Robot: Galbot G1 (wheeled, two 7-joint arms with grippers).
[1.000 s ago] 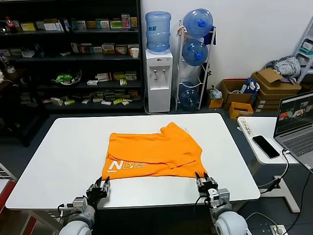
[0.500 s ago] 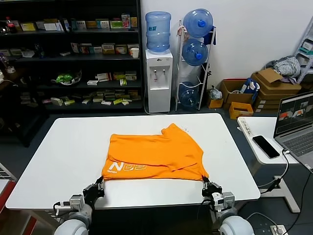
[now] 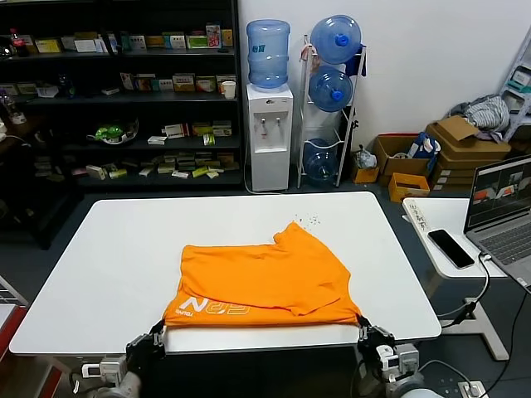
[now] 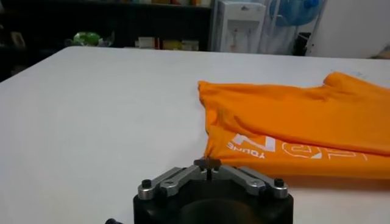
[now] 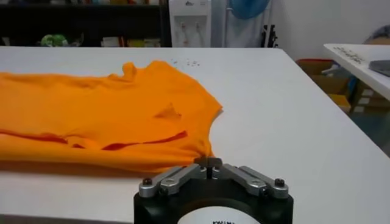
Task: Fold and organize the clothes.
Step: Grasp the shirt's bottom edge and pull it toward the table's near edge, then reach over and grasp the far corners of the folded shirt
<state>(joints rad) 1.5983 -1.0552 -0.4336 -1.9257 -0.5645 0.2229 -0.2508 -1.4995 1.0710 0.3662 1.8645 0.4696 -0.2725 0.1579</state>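
Observation:
The orange T-shirt [image 3: 261,282] lies folded on the white table [image 3: 108,265], its front hem at the near edge, white lettering [image 3: 211,309] at the front left. My left gripper [image 3: 154,338] is at the near edge, shut on the shirt's front left corner; in the left wrist view the gripper [image 4: 207,163] pinches the tip of the shirt [image 4: 292,122]. My right gripper [image 3: 369,336] is shut on the front right corner; in the right wrist view the gripper [image 5: 208,162] holds the shirt [image 5: 103,109] where it bunches.
A side table at the right holds a laptop [image 3: 502,207], a phone [image 3: 450,247] and a power strip [image 3: 415,214]. Small specks [image 3: 311,220] lie on the table behind the shirt. Shelves, a water dispenser [image 3: 269,133] and boxes stand beyond.
Both grippers have drawn back toward me past the near table edge, and the shirt has slid with them to the near edge.

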